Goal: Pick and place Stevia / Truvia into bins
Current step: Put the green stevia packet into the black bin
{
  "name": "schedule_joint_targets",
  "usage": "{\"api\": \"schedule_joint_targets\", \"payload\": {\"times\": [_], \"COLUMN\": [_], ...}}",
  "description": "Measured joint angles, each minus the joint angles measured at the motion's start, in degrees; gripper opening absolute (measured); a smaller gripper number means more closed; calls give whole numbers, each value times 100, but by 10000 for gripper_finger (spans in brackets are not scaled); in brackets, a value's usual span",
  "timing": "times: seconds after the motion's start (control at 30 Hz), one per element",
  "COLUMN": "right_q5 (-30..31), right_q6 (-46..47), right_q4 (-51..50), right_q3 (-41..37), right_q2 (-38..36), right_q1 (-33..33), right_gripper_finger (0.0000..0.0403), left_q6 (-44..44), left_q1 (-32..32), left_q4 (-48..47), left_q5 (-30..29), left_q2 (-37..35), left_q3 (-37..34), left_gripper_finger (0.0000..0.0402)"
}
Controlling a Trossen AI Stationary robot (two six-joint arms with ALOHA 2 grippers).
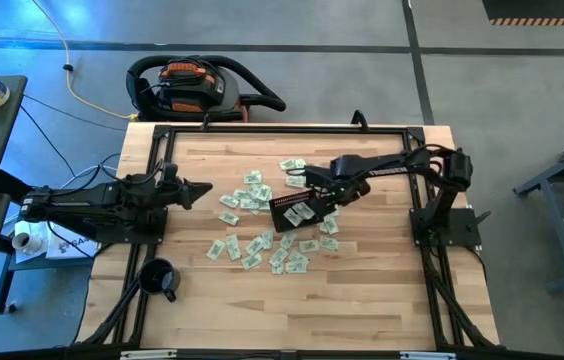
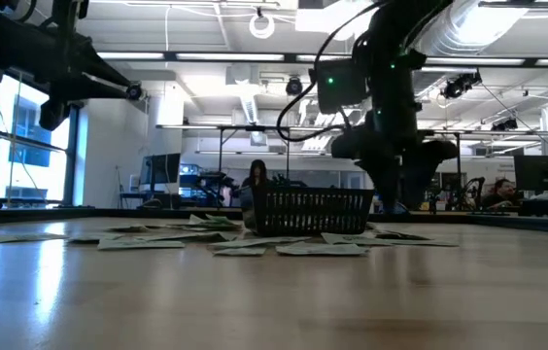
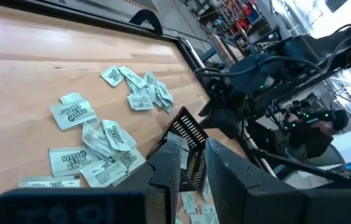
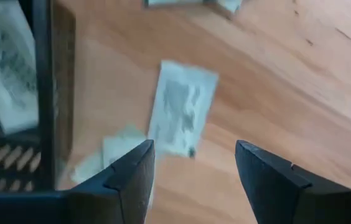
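Closest to the low camera: bare plank tabletop (image 2: 274,301), then a ragged line of flat sachets (image 2: 318,249) lying in front of the black mesh basket (image 2: 313,212). Dozens of pale green and white sachets (image 1: 252,192) scattered around that basket (image 1: 293,212) in the overhead view, on every side of it, some touching its walls, and at least one white packet (image 1: 299,211) lying inside it.

Right gripper (image 1: 314,196) hanging low just beside the basket, at its wall facing the right arm's base. Fingers (image 4: 132,177) spread apart, released, gripping nothing. Between them in the wrist view: one sachet (image 4: 182,106) flat on the wood just outside the basket wall (image 4: 46,93), another (image 4: 110,152) partly hidden under a finger, and more packets (image 4: 4,68) visible through the mesh inside.

Left gripper (image 1: 202,188) waiting well apart from the basket, out beyond the sachets on the left arm's side, raised off the table in the low view. Fingers (image 3: 166,177) nearly together with a narrow gap, nothing seen between them; cannot tell whether clenched or slack. Past them, the basket (image 3: 188,134) and a spill of sachets (image 3: 91,140).

Farther from the basket: a round black mug (image 1: 159,279) at the table corner near the left arm. Behind the table, an orange and black shop vacuum (image 1: 190,86) on the floor. Beyond the basket in the low view, a seated person (image 2: 256,185) in the room.
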Motion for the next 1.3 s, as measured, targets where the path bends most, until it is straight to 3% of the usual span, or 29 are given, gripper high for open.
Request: {"api": "schedule_joint_targets", "payload": {"times": [0.53, 0.67, 0.97, 1.17, 1.3], "right_q5": [272, 274, 414, 1131, 757], "right_q6": [322, 220, 222, 638, -64], "right_q4": [1210, 1363, 1522, 1465, 2041], "right_q3": [-969, -1109, -1189, -801, -445], "right_q2": [-39, -42, -397, -1303, -1388], "right_q1": [-13, -22, -147, -104, -81], "right_gripper_finger": [203, 162, 13, 19, 5], "left_q6": [-44, -46, -71, -94, -92], "left_q1": [0, 0, 0, 0, 0], "left_q4": [2, 2, 2, 2, 2], "left_q5": [-388, -423, -472, -475, -560], "left_q2": [0, 0, 0, 1, 2], "left_q3": [0, 0, 0, 0, 0], "left_gripper_finger": [111, 111, 111, 111, 111]}}
